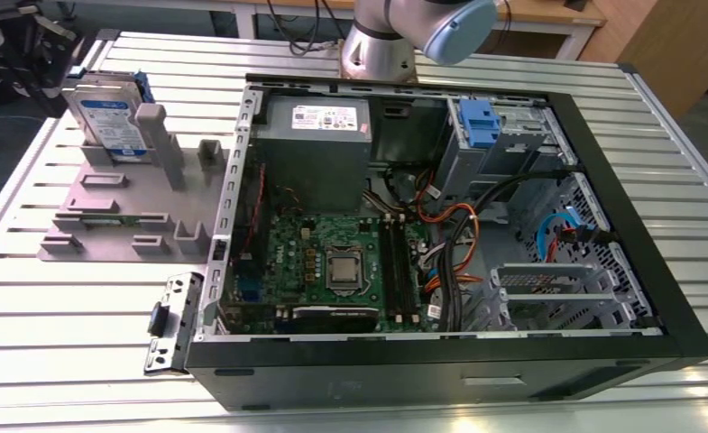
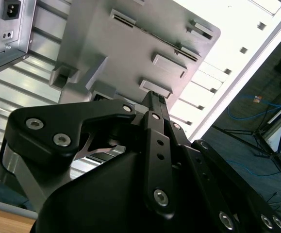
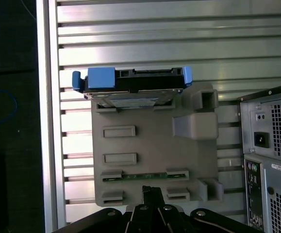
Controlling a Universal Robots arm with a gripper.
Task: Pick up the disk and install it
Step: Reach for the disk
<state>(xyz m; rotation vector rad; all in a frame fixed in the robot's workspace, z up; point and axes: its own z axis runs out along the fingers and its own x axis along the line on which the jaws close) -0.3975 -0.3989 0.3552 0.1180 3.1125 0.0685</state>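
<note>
Left of the open black computer case (image 1: pixel 450 372) in the exterior view, the flat silver-metal disk (image 1: pixel 104 122) in its blue plastic bracket stands on edge in a grey plastic fixture (image 1: pixel 113 212) on the slatted metal table (image 1: pixel 655 117). The print on its white-and-blue label is too small to read. In the first wrist view the black gripper (image 3: pixel 150 190) hangs over the fixture, jaws pinched together on nothing, apart from the disk.

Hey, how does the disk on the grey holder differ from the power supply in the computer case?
The disk stands on edge in the grey holder, outside the computer case; the power supply sits inside it. The disk is much smaller than the power supply. The disk wears a blue bracket; the power supply is plain grey. Both are grey metal and labelled.
</note>
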